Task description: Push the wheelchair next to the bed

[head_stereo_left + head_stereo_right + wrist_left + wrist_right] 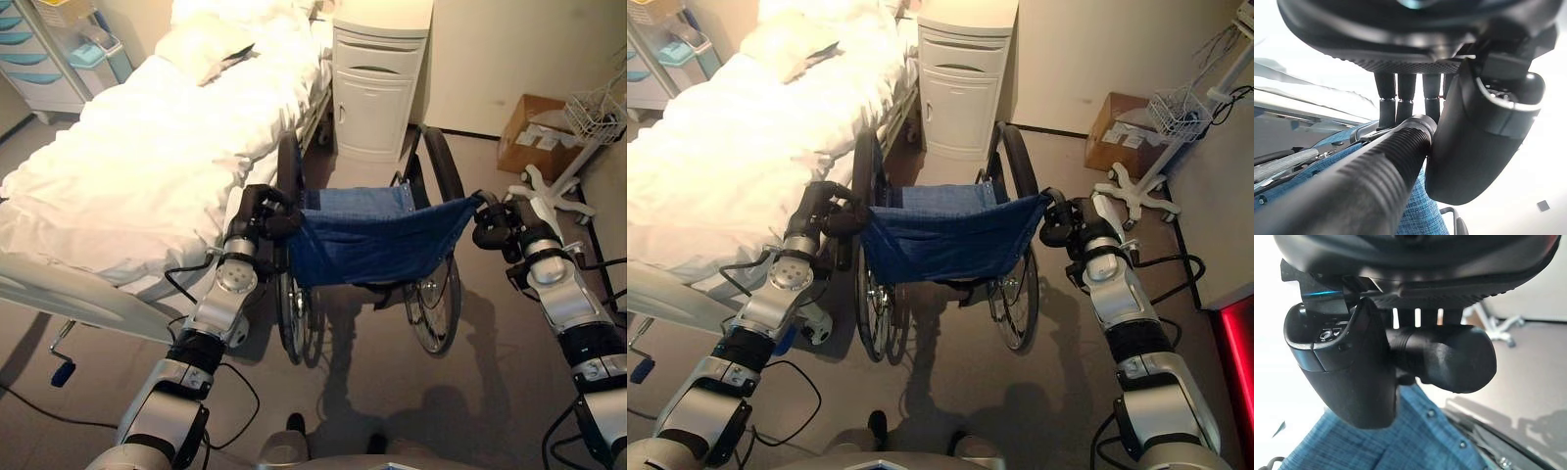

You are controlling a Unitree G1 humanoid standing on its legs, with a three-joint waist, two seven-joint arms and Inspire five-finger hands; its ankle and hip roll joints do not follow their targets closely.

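Both hands are clamped on the wheelchair (pixel 367 245), one on each push grip. The left hand (pixel 257 220) has its fingers and thumb curled round the ribbed left grip (pixel 1376 176), as its wrist view shows from close up; the right hand (pixel 495 223) is wrapped round the smooth right grip (pixel 1449 357) in the same way.

The wheelchair stands at 12 o'clock from the robot, its blue backrest stretched between the two hands. Its long axis runs from 6 to 12 o'clock, roughly parallel to the long side of the bed (pixel 147 157), which lies at 10 to 11 o'clock. The chair's left wheel is already just beside the bed's edge; whether it touches the frame cannot be told. The left hand is the nearer one to the bed, close against the hanging sheet. A white cabinet (pixel 377 83) stands at 12 o'clock ahead of the chair, near its front.

By my reading, the chair is nearly alongside already, and any further push goes straight ahead towards the cabinet, with little room left on the bed side.

Part of the seat, the footrests and front castors are hidden behind the backrest. The gap between chair and cabinet is hard to judge. The bed's foot end is cut off at 9 o'clock.
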